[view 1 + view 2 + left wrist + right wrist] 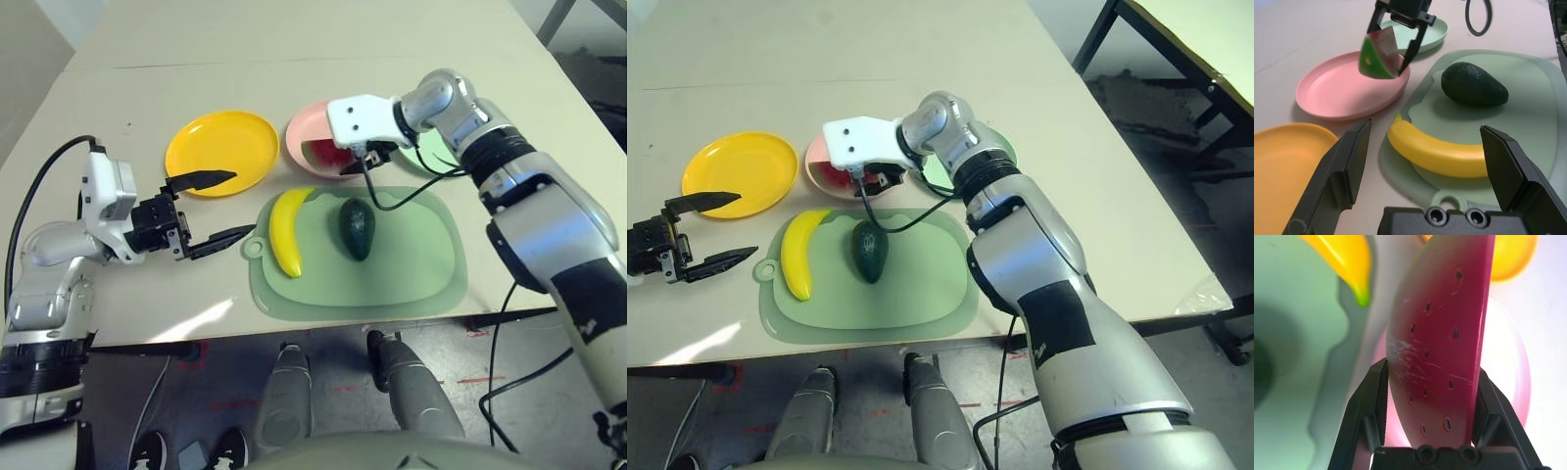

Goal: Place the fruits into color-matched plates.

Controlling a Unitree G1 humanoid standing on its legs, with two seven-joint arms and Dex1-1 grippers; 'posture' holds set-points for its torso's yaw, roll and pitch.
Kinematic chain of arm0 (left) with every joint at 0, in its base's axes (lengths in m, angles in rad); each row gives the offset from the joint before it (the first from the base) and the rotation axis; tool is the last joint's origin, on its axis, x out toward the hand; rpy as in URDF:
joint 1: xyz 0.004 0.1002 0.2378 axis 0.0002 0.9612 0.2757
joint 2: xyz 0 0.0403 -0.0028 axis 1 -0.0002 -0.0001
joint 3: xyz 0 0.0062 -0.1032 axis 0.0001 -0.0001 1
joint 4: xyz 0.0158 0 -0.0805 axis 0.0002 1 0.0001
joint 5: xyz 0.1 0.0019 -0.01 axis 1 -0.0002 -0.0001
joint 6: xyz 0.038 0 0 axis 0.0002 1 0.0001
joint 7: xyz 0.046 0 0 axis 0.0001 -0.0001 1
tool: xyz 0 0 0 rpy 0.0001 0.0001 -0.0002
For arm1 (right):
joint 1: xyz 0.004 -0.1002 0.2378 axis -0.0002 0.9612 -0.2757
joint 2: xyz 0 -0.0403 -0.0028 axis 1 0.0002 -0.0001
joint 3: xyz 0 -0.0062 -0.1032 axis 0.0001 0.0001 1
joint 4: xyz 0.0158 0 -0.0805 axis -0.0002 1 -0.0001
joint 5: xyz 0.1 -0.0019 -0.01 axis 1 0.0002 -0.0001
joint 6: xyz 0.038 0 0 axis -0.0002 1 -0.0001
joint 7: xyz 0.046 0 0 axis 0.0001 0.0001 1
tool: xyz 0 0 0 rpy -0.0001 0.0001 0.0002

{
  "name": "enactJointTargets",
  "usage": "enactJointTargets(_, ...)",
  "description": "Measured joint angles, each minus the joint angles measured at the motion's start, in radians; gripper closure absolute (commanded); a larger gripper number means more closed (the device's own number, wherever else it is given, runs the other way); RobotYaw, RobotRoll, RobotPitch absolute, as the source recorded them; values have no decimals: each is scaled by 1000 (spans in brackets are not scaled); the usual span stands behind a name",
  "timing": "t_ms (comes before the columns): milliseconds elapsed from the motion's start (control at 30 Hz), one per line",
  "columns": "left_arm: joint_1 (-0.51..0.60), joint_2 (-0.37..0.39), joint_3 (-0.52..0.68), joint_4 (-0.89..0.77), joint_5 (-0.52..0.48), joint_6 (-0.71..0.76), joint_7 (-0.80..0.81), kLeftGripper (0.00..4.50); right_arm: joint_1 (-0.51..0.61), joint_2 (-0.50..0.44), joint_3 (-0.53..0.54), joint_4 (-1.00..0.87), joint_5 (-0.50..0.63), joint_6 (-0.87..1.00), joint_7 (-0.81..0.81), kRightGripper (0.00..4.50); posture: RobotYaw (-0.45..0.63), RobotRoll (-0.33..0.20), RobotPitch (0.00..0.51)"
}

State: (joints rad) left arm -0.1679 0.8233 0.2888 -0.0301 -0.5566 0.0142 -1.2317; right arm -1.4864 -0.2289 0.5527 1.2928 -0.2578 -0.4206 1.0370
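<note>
My right gripper (355, 162) is shut on the red watermelon wedge (1440, 333), which hangs with its green rind down just over the near rim of the pink plate (306, 132). The yellow plate (221, 149) lies bare to the left of the pink one. The mint green plate (1427, 36) sits to the right, partly behind my right arm. A yellow banana (287, 230) and a dark green avocado (358, 229) lie side by side on the pale green mat (411, 264). My left gripper (243, 204) stands open and holds nothing, just left of the mat, facing the banana.
The table's front edge runs close below the mat. A black cable (392, 201) droops from my right wrist over the mat's far edge. Bare tabletop (294, 39) stretches beyond the plates.
</note>
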Motion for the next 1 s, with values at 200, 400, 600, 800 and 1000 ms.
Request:
enactJointTargets(200, 6, 0, 1, -13, 0, 3, 10, 0, -4, 24, -16, 29, -75, 34, -102, 2268, 110, 0, 244)
enactJointTargets(400, -1, 0, 1, -11, 28, -10, 34, 0, 1, 26, -23, 42, -123, 34, -112, 2268, 108, 0, 242)
enactJointTargets(600, -5, 0, 1, 0, 50, -46, 34, 0, 5, 21, -33, 48, -147, 17, -112, 31, 107, 0, 236)
enactJointTargets(800, -10, 11, 1, 40, 57, -70, 31, 0, 0, -23, -42, 48, -159, -13, -99, 31, 88, 0, 230)
enactJointTargets(1000, -40, 14, 0, 61, 59, -81, 11, 0, -61, -84, -57, 10, -162, -150, 27, 31, 64, 0, 231)
